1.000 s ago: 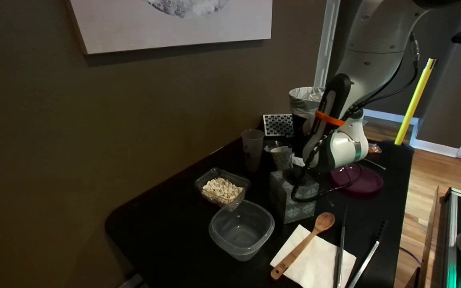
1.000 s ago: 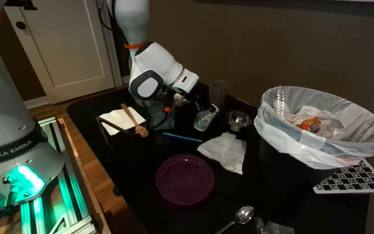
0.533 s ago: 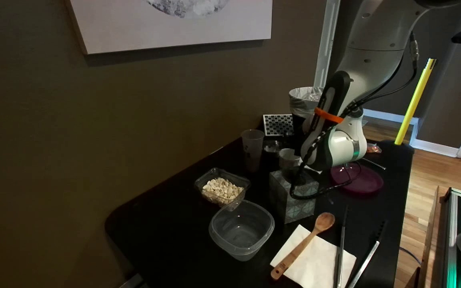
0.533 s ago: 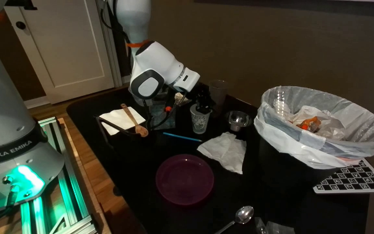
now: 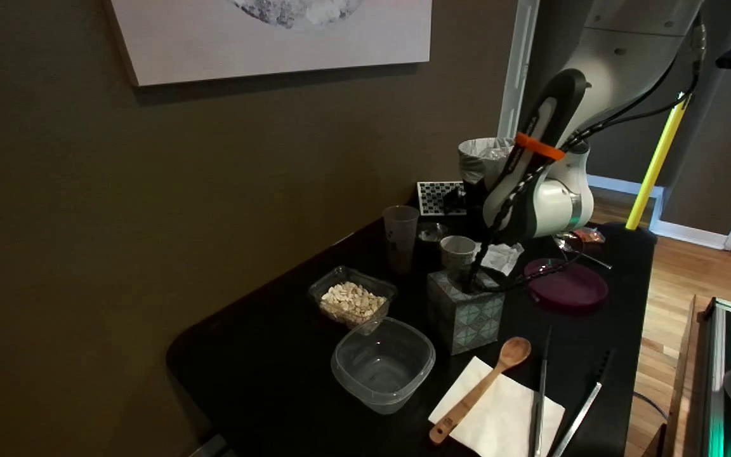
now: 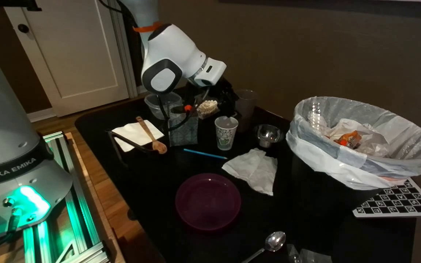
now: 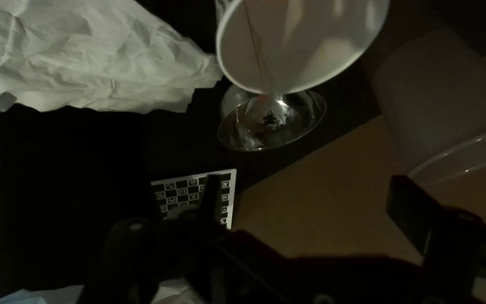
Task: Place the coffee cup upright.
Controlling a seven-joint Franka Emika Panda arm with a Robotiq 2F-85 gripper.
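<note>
The claw [image 7: 306, 181] hangs over the desk [image 6: 152, 193], its fingers spread wide, the brown wall [image 7: 323, 219] showing through the opening. Below the claw the coffee cup [image 6: 226, 134] stands upright on the desk, mouth up and apart from the fingers. In the wrist view the cup is cut by the top border, well clear of both fingertips, and a small shiny bowl [image 7: 272, 122] shows between the cup's rim and the claw. The line where desk meets wall slants past the bowl toward the finger on the left of that view, which covers part of a checkered board [image 7: 184, 190]. A tall tumbler [image 7: 428, 93] shows just beside the finger on the right; the room between them I cannot tell.

In an exterior view, a tub of pale bits [image 6: 207, 109] shows just under the claw, with a patterned box [image 6: 183, 130] below it to the left. A crumpled napkin [image 6: 252, 170] lies farther down, to the right. A trash bin [image 6: 323, 190] rises well off to the claw's right. Between the cup and a purple plate [image 6: 208, 202], well below the claw, runs a stretch of dark desk with a blue pen [image 6: 205, 153]. The desk's edge facing the robot base [image 6: 16, 179] is well off, down and left of the claw.
</note>
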